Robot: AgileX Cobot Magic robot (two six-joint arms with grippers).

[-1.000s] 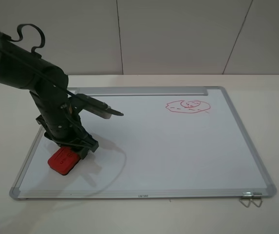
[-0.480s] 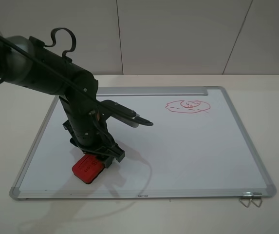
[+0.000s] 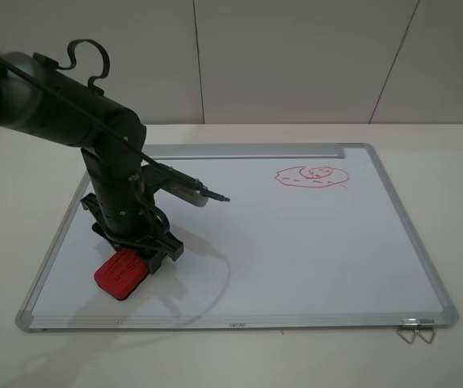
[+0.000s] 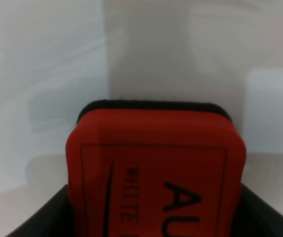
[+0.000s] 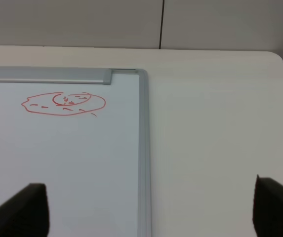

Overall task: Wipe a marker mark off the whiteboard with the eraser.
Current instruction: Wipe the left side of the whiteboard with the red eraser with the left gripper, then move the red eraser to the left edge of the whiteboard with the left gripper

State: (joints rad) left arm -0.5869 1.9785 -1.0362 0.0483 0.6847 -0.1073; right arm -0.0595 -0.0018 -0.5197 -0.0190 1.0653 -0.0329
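The red eraser (image 3: pixel 122 275) lies flat on the whiteboard (image 3: pixel 296 250) near its front left corner, and my left gripper (image 3: pixel 136 257) is shut on it from above. In the left wrist view the eraser (image 4: pixel 156 163) fills the lower half, showing its dark lettering and dark felt edge on the white surface (image 4: pixel 42 74). The round-headed figure mark does not show in any view. My right gripper (image 5: pixel 151 207) is open with nothing between its fingers, raised in front of the board; the exterior high view does not show it.
A flat oval red scribble with dashes (image 3: pixel 312 176) sits at the board's far right, also in the right wrist view as the scribble (image 5: pixel 63 103). A wire clip (image 3: pixel 415 327) lies at the front right corner. A cable trails off the left arm.
The left gripper slid the eraser to the right along the board's front edge, then back leftward to where it is now. The oval scribble is unchanged.
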